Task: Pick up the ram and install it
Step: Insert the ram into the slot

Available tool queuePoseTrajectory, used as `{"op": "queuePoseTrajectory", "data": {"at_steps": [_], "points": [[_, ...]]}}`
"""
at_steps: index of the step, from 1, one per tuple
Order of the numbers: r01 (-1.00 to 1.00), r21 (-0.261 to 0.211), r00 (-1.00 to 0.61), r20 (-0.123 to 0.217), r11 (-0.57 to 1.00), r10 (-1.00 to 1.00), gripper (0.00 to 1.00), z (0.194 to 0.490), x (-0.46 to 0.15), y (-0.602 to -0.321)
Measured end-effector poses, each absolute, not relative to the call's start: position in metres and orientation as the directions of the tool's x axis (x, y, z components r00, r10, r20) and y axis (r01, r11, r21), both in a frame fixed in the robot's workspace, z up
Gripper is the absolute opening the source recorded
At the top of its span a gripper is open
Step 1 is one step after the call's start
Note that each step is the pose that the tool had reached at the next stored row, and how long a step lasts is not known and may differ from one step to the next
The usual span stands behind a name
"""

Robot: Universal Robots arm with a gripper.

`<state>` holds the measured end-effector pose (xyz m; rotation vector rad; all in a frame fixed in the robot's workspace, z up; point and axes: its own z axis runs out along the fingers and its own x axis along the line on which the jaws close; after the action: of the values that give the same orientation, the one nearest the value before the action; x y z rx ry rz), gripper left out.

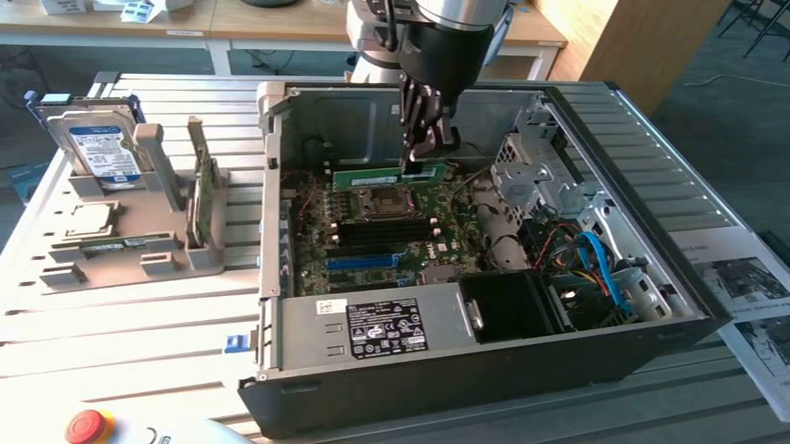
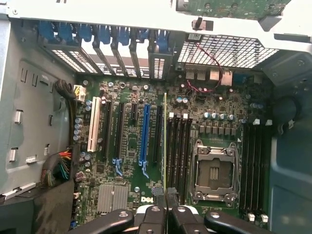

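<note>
Exterior view gives us the gripper (image 1: 424,159) over the open PC case (image 1: 494,393), clenched on the ram (image 1: 368,175). The green stick hangs level on its long edge, held near one end, well above the mobo (image 1: 370,250) and just behind the CPU socket (image 1: 376,203) as this view sees it. So the pick-up is done, in our judgement. The step in hand is the install, more exactly the lining-up over a slot.

Wrist view looks along the fingers. We see the ram (image 2: 165,141) edge-on as one thin green line, pinched btw. the two fingertips of the gripper (image 2: 165,195). This line runs parallel w/ the black memory slots (image 2: 178,151). It lies just beside the one farthest from the CPU socket (image 2: 214,168), btw. that slot and the long blue slot (image 2: 144,134). Whether the stick is exactly over the black slot we cannot tell from this angle; it looks perhaps a little off to the side.

What the seating calls for, as we judge: the edge centred over one black slot, the notch on the correct side, the end latches open, and a straight push w/o tilt. A side offset would put the contacts on the slot wall.
</note>
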<state>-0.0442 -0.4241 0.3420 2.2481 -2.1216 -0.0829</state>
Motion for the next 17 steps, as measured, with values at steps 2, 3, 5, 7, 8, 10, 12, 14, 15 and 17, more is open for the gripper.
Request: {"op": "queuePoseTrajectory", "data": {"at_steps": [2,3,5,7,8,10,12,14,15,17], "points": [[-0.996,0.073,0.051,-0.005,-0.052,-0.999,0.12,0.342,-0.0442,-0.4241],[-0.996,0.073,0.049,-0.005,-0.049,-0.999,0.12,0.342,-0.0442,-0.4241],[-0.996,0.073,0.045,-0.005,-0.045,-0.999,0.12,0.342,-0.0441,-0.4241],[-0.997,0.073,0.041,-0.005,-0.041,-0.999,0.12,0.342,-0.0441,-0.4241],[-0.997,0.073,0.037,-0.005,-0.037,-0.999,0.12,0.3419,-0.0441,-0.4241],[-0.997,0.073,0.031,-0.005,-0.031,-1.0,0.12,0.3419,-0.0441,-0.4241],[-0.997,0.073,0.031,-0.005,-0.031,-1.0,0.12,0.3419,-0.0441,-0.4241],[-0.997,0.073,0.031,-0.005,-0.031,-1.0,0.12,0.3419,-0.0439,-0.4241],[-0.997,0.073,0.031,-0.005,-0.031,-1.0,0.12,0.3419,-0.0434,-0.4242],[-0.997,0.073,0.03,-0.005,-0.03,-1.0,0.12,0.3419,-0.0422,-0.4244]]}}
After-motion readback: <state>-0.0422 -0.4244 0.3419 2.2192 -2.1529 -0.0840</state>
